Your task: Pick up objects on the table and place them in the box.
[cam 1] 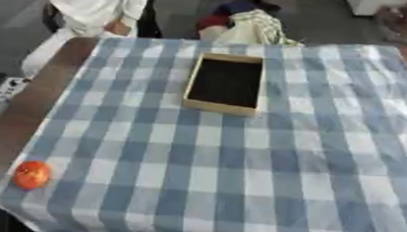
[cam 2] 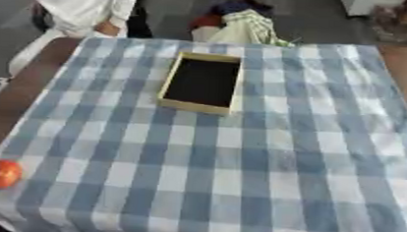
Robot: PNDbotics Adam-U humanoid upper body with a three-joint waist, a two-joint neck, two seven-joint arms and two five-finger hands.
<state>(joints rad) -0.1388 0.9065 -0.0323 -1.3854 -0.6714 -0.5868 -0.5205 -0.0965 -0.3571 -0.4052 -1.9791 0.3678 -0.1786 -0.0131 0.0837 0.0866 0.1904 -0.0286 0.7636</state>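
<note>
A shallow wooden box (cam 1: 225,83) with a dark inside lies on the far middle of the blue-and-white checked cloth, and nothing shows inside it. A round orange-red fruit (cam 1: 31,174) rests near the cloth's front left corner, far from the box. Neither of my hands shows in either view.
The checked tablecloth (cam 1: 239,159) covers most of the table, with bare brown wood (cam 1: 26,110) along the left side. A heap of cloth (cam 1: 254,26) sits behind the far edge. A person in white sits at the far left corner.
</note>
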